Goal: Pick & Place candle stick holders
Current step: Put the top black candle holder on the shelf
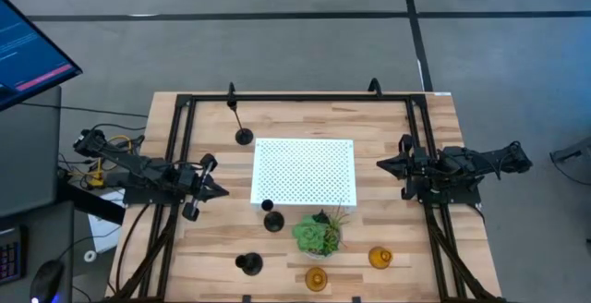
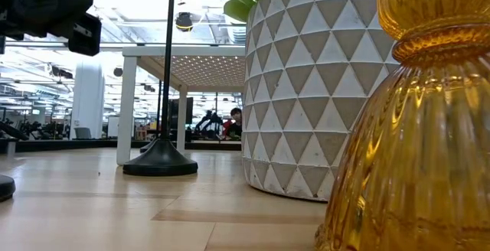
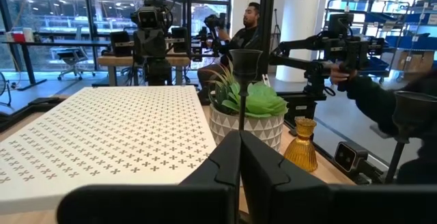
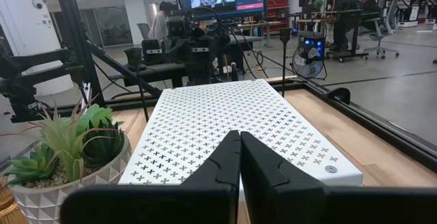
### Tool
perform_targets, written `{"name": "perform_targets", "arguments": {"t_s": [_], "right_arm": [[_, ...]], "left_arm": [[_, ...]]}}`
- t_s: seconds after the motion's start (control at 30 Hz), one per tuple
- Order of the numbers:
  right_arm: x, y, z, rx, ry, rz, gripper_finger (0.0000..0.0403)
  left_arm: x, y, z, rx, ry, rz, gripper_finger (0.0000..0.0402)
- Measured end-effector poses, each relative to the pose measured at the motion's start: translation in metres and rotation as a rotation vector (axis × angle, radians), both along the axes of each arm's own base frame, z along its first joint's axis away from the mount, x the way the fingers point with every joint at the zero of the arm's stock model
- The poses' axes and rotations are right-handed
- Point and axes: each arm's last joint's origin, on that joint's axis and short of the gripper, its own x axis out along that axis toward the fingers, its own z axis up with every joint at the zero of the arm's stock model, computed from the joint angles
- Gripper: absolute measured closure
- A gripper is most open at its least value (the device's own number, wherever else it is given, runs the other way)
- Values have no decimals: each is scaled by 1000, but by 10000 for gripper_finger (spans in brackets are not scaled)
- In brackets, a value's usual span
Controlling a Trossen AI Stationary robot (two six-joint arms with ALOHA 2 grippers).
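Note:
Three black holders stand on their round bases on the wooden table: a tall one at the far left [image 1: 243, 135], a medium one [image 1: 271, 218] by the plant, and a short one [image 1: 247, 263] near the front edge. Two amber holders [image 1: 316, 278] [image 1: 379, 258] stand at the front. My left gripper [image 1: 217, 190] is shut and empty at the table's left, pointing right; its wrist view [image 3: 239, 138] shows the medium holder [image 3: 242, 80] ahead. My right gripper [image 1: 380, 164] is shut and empty at the right; in its wrist view [image 4: 239, 138] it faces the white board.
A white perforated board [image 1: 303, 171] lies mid-table between the grippers. A green plant in a white faceted pot [image 1: 320, 232] stands just in front of it, between the black and amber holders. A black frame rail [image 1: 295, 98] runs along the table's far edge and sides. People show beyond the table.

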Motion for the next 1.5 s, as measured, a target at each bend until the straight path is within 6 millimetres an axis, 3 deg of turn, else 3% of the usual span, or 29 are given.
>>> {"name": "perform_targets", "arguments": {"t_s": [0.87, 1.13, 1.5], "right_arm": [[0, 0, 0, -17, 5, 0, 403], [0, 0, -1, -21, 13, 0, 403], [0, 0, -1, -20, 13, -1, 403]], "left_arm": [[0, 0, 1, 0, -9, 4, 394], [0, 4, 1, -24, 4, 119, 394], [0, 4, 1, -26, 3, 122, 394]]}}
